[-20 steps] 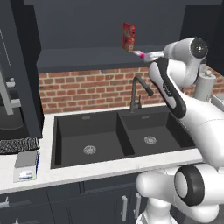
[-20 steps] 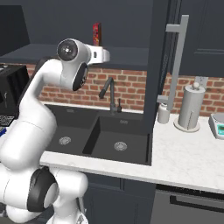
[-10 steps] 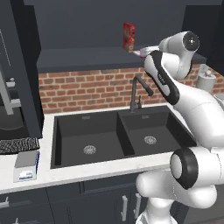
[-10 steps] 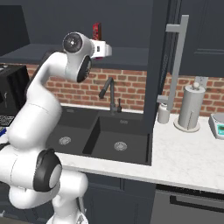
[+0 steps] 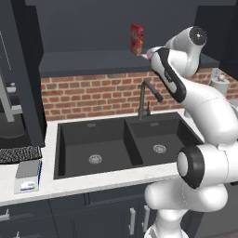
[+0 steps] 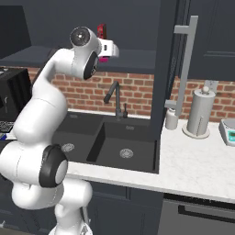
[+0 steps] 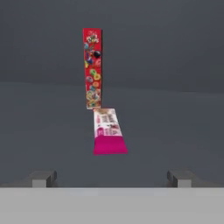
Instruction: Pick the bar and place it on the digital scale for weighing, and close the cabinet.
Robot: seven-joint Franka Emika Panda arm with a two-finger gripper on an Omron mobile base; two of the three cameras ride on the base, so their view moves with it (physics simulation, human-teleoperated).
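Observation:
The bar (image 7: 108,131) is a flat pink-magenta wrapper lying on the inner shelf (image 5: 93,62) of the open cabinet, just in front of a tall red carton (image 7: 92,68). My gripper (image 7: 113,179) is open and level with the shelf, a short way before the bar, with its fingertips (image 7: 43,178) wide apart and nothing between them. From the right base view the hand (image 6: 112,49) is at the shelf's front edge, with a bit of the bar (image 6: 104,59) showing below it. The digital scale (image 5: 28,175) sits on the counter at the far right, beside a paper towel roll.
Two cabinet doors stand open towards me, one with a long silver handle (image 6: 186,64). A black double sink (image 5: 121,146) and a faucet (image 5: 146,97) lie under the shelf. A paper towel roll (image 6: 201,112) and the digital scale stand on the right counter.
The arm's upper joints have risen and folded, and the hand has moved a little closer to the shelf and the bar. The fingers have stayed open.

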